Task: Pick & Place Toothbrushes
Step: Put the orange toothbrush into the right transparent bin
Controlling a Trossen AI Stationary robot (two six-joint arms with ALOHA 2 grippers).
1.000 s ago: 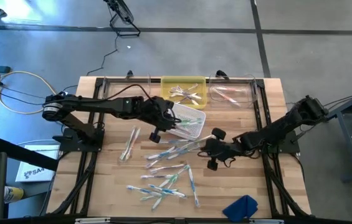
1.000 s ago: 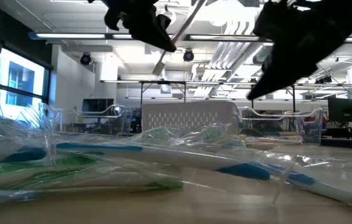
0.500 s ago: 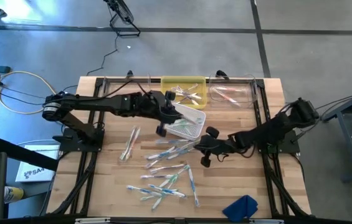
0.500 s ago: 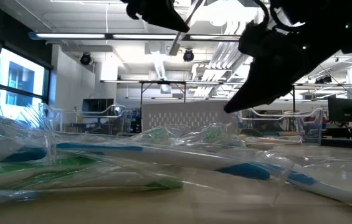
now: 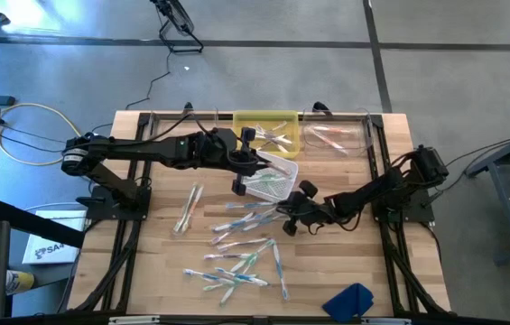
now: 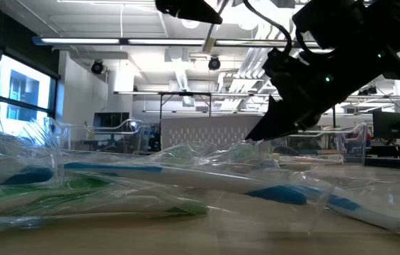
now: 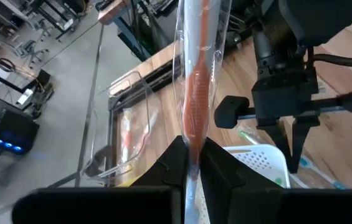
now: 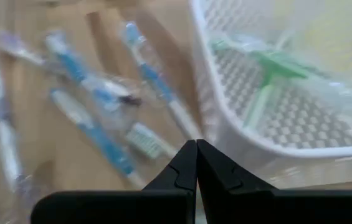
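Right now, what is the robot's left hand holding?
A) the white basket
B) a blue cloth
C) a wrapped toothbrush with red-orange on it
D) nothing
C: in the left wrist view the left hand is shut on a clear-wrapped red-orange toothbrush, lifted above the white basket.

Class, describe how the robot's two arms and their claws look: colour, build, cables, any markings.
Both arms are black, slim, jointed tubes on black frames at the table's sides. The left claw and right claw each end in two flat, dark, tapering fingers with stepped inner edges. Round black knobs stick out beside each claw. Black cables loop along the arms. No markings are readable.
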